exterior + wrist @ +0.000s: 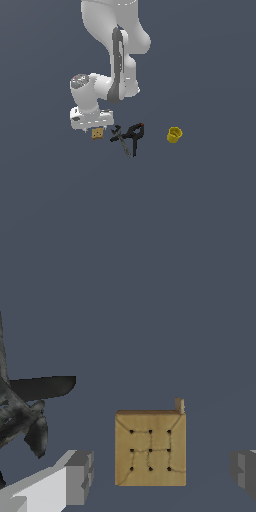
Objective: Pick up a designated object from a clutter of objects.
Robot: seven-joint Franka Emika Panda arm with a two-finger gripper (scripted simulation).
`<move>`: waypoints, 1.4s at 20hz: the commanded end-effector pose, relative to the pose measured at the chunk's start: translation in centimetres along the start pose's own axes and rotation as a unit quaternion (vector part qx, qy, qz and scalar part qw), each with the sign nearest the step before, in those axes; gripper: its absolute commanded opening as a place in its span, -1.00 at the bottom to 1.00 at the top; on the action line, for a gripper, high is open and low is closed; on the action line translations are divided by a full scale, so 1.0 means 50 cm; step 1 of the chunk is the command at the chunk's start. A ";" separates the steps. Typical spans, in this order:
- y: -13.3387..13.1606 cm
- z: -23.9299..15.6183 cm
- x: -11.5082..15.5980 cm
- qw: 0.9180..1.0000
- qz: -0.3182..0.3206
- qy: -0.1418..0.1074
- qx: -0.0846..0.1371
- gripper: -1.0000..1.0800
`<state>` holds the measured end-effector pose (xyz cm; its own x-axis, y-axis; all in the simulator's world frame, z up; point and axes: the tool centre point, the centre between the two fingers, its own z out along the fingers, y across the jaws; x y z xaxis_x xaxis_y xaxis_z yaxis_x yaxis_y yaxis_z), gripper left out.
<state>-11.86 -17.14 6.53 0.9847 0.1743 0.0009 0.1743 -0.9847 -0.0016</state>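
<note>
The designated object is a small flat tan block [97, 134] with dark dots on its face; in the wrist view it [150, 448] lies flat between my two fingers. My gripper [95, 131] is open and sits low over the block; its fingertips [80, 476] stand to either side of the block with a gap on each side, not touching it. The black clamp-and-scissors tangle [130, 137] with a red tip lies just to the exterior view's right of the block, and shows at the wrist view's edge [25, 406].
A small yellow cup [174, 135] stands further to the exterior view's right, well apart from the clamp. The arm's white links rise above the gripper. All items rest on a plain dark grey floor.
</note>
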 end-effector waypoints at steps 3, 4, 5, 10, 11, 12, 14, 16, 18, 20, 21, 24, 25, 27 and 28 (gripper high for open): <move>0.003 0.009 -0.010 1.000 -0.002 0.000 -0.001 0.92; 0.002 0.007 -0.008 1.000 -0.002 -0.001 0.000 0.92; 0.002 0.007 -0.008 1.000 -0.002 -0.001 0.000 0.92; 0.002 0.024 -0.010 1.000 -0.002 -0.001 0.000 0.92; 0.002 0.030 -0.010 1.000 -0.002 -0.001 0.000 0.92; 0.002 0.037 -0.010 1.000 -0.002 -0.001 0.000 0.92; 0.002 0.053 -0.011 1.000 -0.002 -0.001 0.000 0.92; 0.002 0.072 -0.011 1.000 -0.002 -0.001 0.000 0.92; 0.002 0.087 -0.011 1.000 -0.002 -0.001 -0.001 0.92; 0.002 0.099 -0.012 1.000 -0.002 -0.001 -0.001 0.92; 0.002 0.103 -0.012 1.000 -0.002 -0.001 -0.001 0.92; 0.002 0.111 -0.012 1.000 -0.002 -0.001 -0.001 0.92; 0.002 0.112 -0.011 1.000 -0.002 0.000 -0.001 0.92; 0.003 0.111 -0.011 1.000 -0.002 0.000 -0.001 0.92; 0.003 0.109 -0.011 1.000 -0.002 0.000 -0.001 0.92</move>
<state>-12.41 -17.34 1.00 0.9840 0.1783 -0.0005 0.1783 -0.9840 -0.0009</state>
